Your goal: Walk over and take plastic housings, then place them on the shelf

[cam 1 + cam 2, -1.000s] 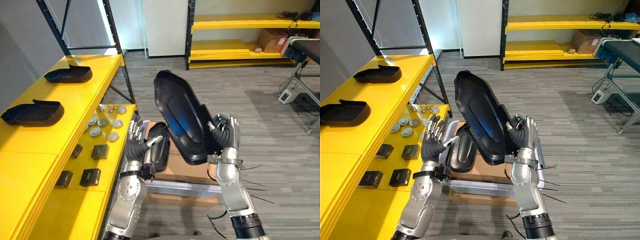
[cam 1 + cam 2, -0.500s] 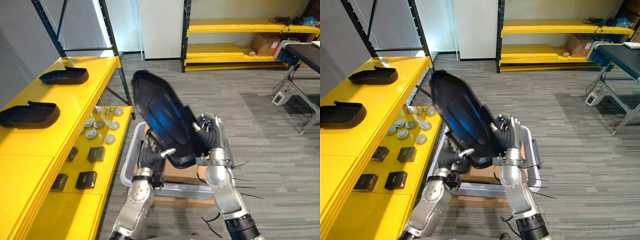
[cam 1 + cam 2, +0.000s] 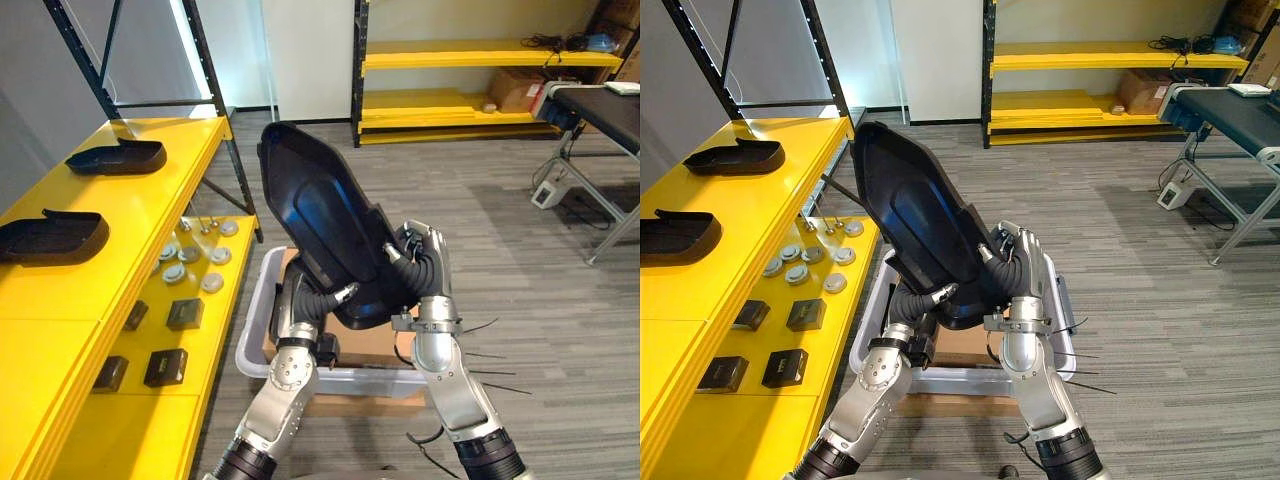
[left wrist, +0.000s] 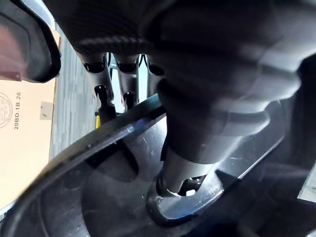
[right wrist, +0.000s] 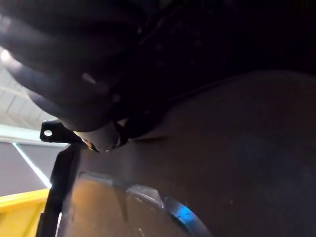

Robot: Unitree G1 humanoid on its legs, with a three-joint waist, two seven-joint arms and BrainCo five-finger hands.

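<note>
I hold the black plastic housing (image 3: 325, 225) tilted above the grey crate (image 3: 256, 335), near the yellow shelf (image 3: 150, 215). My right hand (image 3: 424, 278) curls its fingers round the lower edge; my left hand (image 3: 304, 300) pinches the rim.

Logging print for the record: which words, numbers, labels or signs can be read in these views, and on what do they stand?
Near cardboard box: a short dotted code printed sideways, characters too unsure to quote.
Same box: a round stamp, cut off and blurred, unreadable.
Far cardboard box: any marking is too small to read.
Held plastic housing: no print visible.
</note>
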